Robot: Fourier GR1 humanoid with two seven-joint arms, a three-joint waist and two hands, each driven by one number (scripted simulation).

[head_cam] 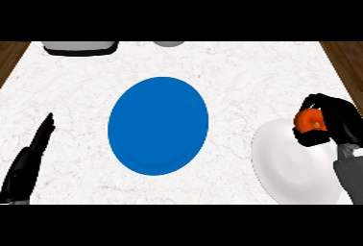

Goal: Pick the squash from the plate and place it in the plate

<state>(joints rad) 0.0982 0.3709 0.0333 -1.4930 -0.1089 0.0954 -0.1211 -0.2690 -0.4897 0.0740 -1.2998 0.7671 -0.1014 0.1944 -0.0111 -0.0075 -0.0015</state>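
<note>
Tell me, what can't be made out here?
Head view:
- squash: mostly hidden by the right hand curled round it.
- white plate: right side partly covered by that hand.
- grey container and grey round thing: cut off at the view's top edge, unidentifiable.

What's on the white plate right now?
The right hand is curled round the orange squash at the white plate's upper right edge. The hand hides whether the squash touches the plate.

Left hand (28,161) at left edge, fingers straight, pointing up. Right hand (342,114) at right edge, curled round squash (310,120).
</note>
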